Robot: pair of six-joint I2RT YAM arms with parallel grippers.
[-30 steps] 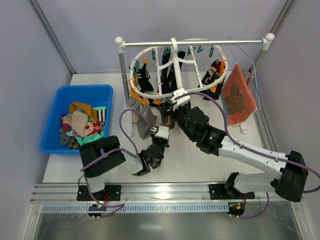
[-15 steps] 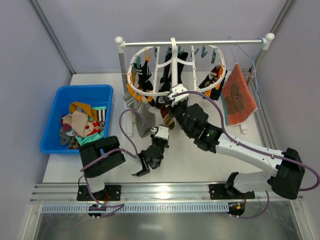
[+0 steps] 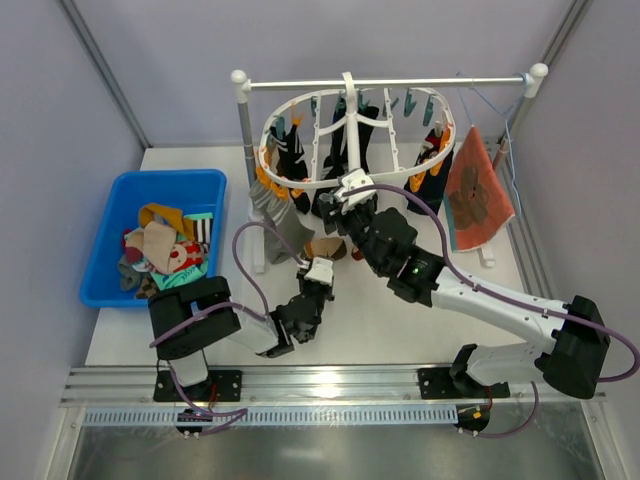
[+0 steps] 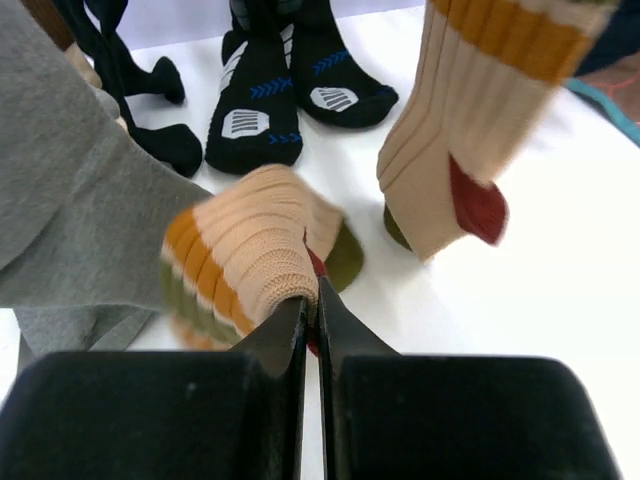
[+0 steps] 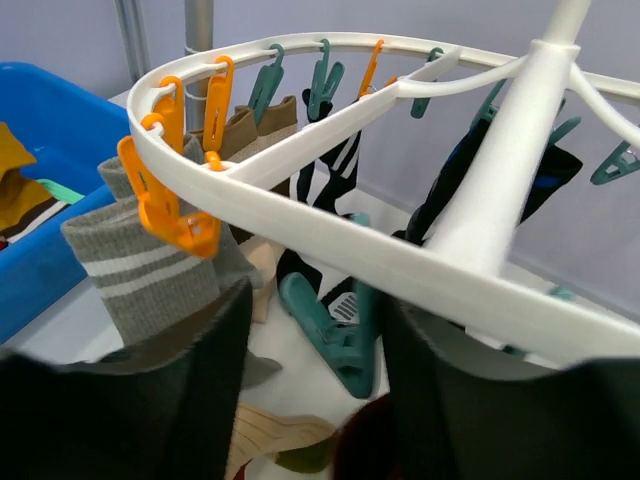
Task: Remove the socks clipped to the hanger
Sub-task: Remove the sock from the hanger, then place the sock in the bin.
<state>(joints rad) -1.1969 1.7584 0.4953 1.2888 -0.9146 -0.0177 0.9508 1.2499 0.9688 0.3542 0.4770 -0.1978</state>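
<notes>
"What was the left claw [image 4: 312, 300] doing?"
"Stretched low over the white counter [image 4: 560, 270], clenched on a ribbed beige sock [image 4: 250, 250] with orange and olive bands. Black socks [image 4: 270, 100] lay just beyond, with bare counter to the right."
"And the right claw [image 5: 315, 300]?"
"Raised under the smooth white hanger [image 5: 330, 240], released, its fingers apart around a teal clip [image 5: 335, 335]."
</notes>
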